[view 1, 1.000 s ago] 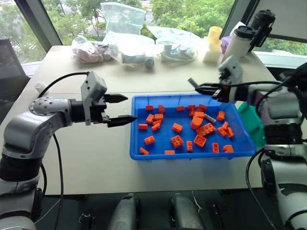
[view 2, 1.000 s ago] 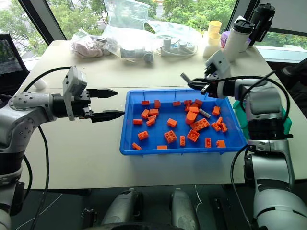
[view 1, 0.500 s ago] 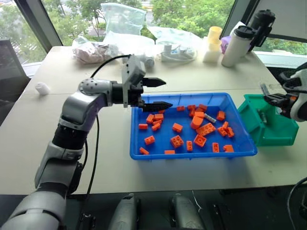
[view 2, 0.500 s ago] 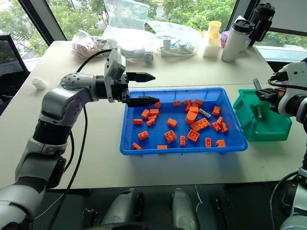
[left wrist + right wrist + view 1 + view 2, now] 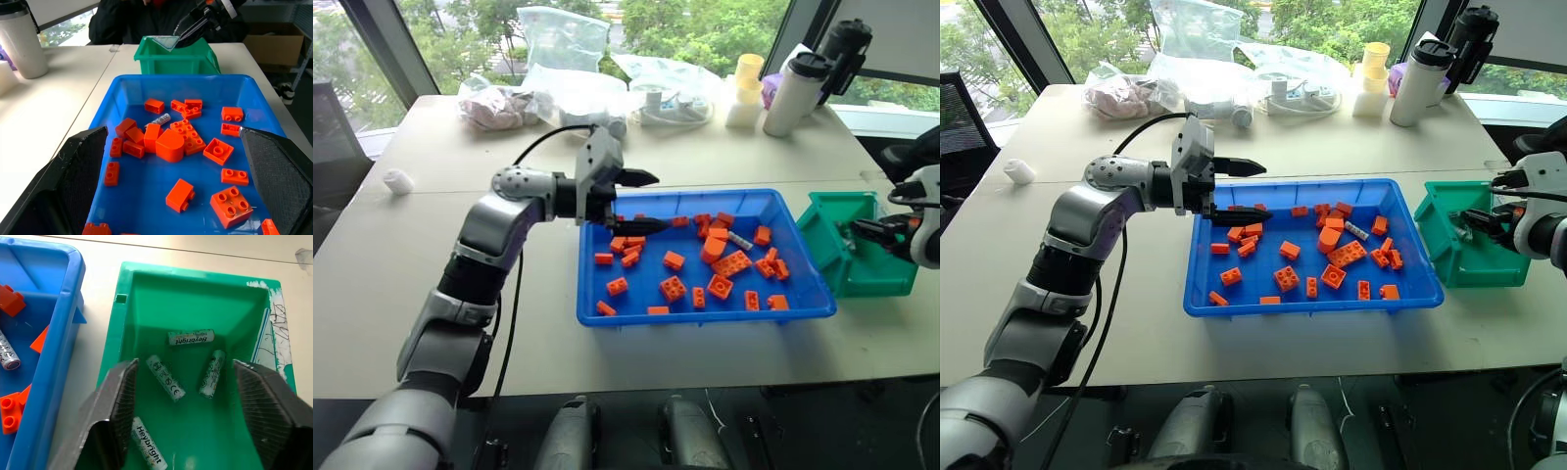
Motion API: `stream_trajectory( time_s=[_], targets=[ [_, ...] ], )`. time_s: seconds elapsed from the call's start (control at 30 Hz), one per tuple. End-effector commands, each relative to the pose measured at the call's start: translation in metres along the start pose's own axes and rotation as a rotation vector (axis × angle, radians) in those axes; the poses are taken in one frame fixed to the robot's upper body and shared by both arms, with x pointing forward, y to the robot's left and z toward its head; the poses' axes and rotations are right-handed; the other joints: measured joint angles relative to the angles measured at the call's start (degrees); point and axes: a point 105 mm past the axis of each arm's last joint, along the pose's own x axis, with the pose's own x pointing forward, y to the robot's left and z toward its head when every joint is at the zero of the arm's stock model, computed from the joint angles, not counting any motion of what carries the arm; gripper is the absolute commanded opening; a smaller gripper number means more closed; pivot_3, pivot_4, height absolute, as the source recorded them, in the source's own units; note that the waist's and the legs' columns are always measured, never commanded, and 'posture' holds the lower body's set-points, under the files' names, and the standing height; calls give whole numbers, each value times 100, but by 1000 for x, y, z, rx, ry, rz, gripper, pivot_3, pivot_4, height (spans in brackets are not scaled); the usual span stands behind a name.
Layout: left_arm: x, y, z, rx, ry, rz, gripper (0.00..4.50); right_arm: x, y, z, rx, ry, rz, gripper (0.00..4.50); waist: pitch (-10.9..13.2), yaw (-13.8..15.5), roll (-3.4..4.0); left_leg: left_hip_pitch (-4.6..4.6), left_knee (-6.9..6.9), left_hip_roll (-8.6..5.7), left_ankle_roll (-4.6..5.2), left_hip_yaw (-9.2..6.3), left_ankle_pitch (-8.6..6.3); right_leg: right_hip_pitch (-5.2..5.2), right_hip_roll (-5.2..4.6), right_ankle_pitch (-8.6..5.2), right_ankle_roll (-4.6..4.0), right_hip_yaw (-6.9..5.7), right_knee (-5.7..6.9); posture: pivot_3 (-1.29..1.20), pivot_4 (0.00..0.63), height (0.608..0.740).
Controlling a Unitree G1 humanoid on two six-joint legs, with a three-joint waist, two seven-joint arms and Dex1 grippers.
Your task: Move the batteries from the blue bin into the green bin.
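My left gripper (image 5: 1252,189) hangs with fingers apart over the blue bin (image 5: 1263,303) at its far-left corner, holding nothing; my right gripper (image 5: 186,431), jaws wide and empty, sits just above the green bin (image 5: 146,289), which stands just beside the blue bin's right wall. Four batteries (image 5: 191,337) lie in the green bin; one battery (image 5: 160,119) stays among the orange bricks (image 5: 170,146) in the blue bin.

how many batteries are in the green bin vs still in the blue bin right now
batteries in the green bin: 4, lying at and
batteries in the blue bin: 1 visible, among the orange bricks
total: 5 batteries
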Motion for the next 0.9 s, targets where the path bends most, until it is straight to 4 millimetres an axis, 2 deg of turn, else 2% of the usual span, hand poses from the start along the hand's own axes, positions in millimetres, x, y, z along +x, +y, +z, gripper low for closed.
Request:
stream_trajectory(
  time_s=[0.03, 0.1, 0.17, 0.2, 0.23, 0.3, 0.43, 0.53, 0.67, 0.9],
  targets=[
    [-8, 1, 11, 48, -16, 23, 4500, -12, -14, 22, -47, -68, -63, 4453, 0, -2, 0, 0, 0, 0, 0, 0, 0, 0, 0, 0, 0, 0, 0, 0, 150, 740],
    [-12, 1, 10, 41, -11, 33, 4500, -15, -8, 38, -58, -134, -36, 4453, 0, -4, 0, 0, 0, 0, 0, 0, 0, 0, 0, 0, 0, 0, 0, 0, 150, 740],
    [-17, -1, 9, 30, -6, 35, 4500, -19, 16, 58, -54, -222, 88, 4453, 0, -40, 1, 1, 0, 1, 0, 0, 0, -1, 1, 0, 0, 0, 0, 0, 150, 740],
    [-21, -3, 8, 22, 1, 31, 4500, -21, 34, 66, -54, -249, 179, 4453, 0, -56, 1, 2, -1, 3, 0, 0, 0, -1, 3, 0, 0, 1, 1, 0, 150, 740],
    [-23, -5, 7, 17, 9, 27, 4500, -22, 48, 68, -59, -253, 244, 4453, 0, -57, 2, 3, -2, 7, 0, 0, 0, -2, 7, 0, 0, 1, 1, 0, 150, 740],
    [-28, -11, 4, 14, 33, 15, 4500, -21, 71, 65, -95, -228, 326, 4453, 0, -33, 1, 2, -2, 20, 0, -7, 0, -2, 22, 0, 0, 1, 1, 0, 150, 740],
    [-35, -26, 1, 5, 79, -21, 4500, -13, 109, 45, -185, -155, 447, 4453, 0, 22, 1, -2, -1, 29, 0, -14, 0, 0, 31, -1, -1, -1, -2, 0, 150, 740],
    [-40, -28, -2, 2, 105, -5, 4500, 1, 118, 34, -226, -122, 469, 4453, 0, 20, 1, -4, 4, 19, 0, -12, 0, 2, 21, -1, -1, 0, -4, 0, 150, 740],
    [-42, -28, -3, 2, 134, 5, 4500, 15, 120, 27, -270, -97, 473, 4453, 0, 3, 0, -3, 4, 14, 0, -12, 0, 2, 17, -1, -1, 0, -4, 0, 150, 740],
    [-45, -30, -9, 19, 188, 8, 4500, 43, 126, 4, -418, -2, 516, 4453, 0, -26, 1, -1, 3, 17, 0, -11, 0, 1, 24, -1, -1, 0, -2, 0, 150, 740]
  ],
)
